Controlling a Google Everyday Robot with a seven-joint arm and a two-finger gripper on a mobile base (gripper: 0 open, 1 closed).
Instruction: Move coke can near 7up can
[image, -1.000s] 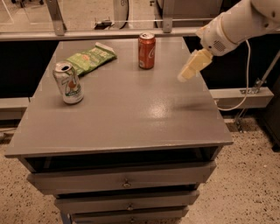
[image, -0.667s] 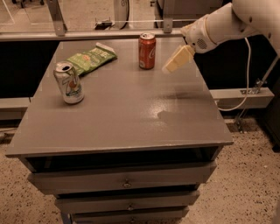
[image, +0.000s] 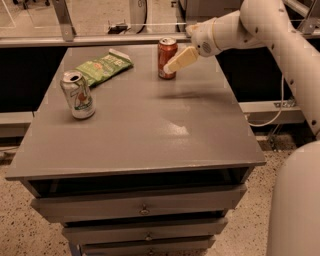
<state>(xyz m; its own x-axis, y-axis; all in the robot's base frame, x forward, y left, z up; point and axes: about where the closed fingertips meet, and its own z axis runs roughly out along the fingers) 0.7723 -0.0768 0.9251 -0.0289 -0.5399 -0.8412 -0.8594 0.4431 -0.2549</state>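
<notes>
The coke can (image: 166, 56), red-orange with a silver top, stands upright at the far middle of the grey table (image: 140, 130). The 7up can (image: 78, 95), silver-white and slightly dented, stands upright at the table's left. My gripper (image: 175, 63) reaches in from the upper right. Its cream-coloured fingers (image: 181, 59) point down-left and overlap the right side of the coke can.
A flat green chip bag (image: 103, 67) lies at the far left, between the two cans. The table top sits over drawers (image: 142, 210). A metal rail (image: 90, 39) runs behind the table. My white arm (image: 280, 30) and base (image: 300, 205) fill the right side.
My gripper has moved left across the far side of the table, from the right edge to the coke can's right side. Neither can has moved.
</notes>
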